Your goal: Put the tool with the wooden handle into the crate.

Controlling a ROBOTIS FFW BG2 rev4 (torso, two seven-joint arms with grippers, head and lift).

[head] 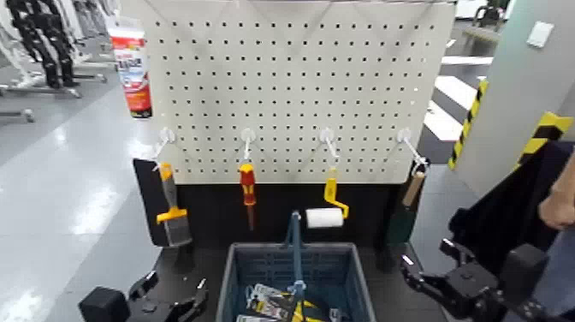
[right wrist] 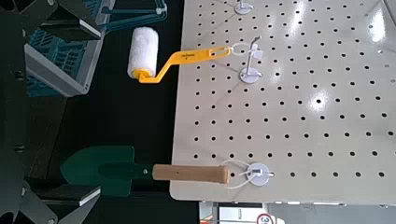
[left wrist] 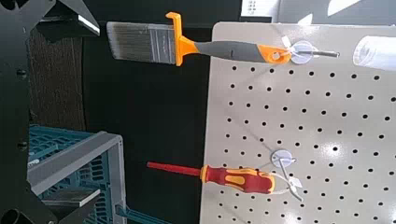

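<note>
One wooden-handled trowel [head: 414, 188] hooked, right claw [head: 425, 254] wide near it, left claw [head: 178, 283] wide beside crate [head: 257, 247], tube [head: 132, 73] lettering unreadable

Crate [head: 238, 278] between left gripper [head: 178, 289] and right gripper [head: 428, 259], packets [head: 275, 301] inside. Pegboard [head: 287, 94] beyond both. Hanging on its hooks: brush [head: 174, 205] ahead of left gripper, screwdriver [head: 248, 184] right of that; trowel [head: 414, 190] ahead of right gripper, roller [head: 325, 217] left of that. Person's hand [head: 558, 208] right of right gripper.
</note>
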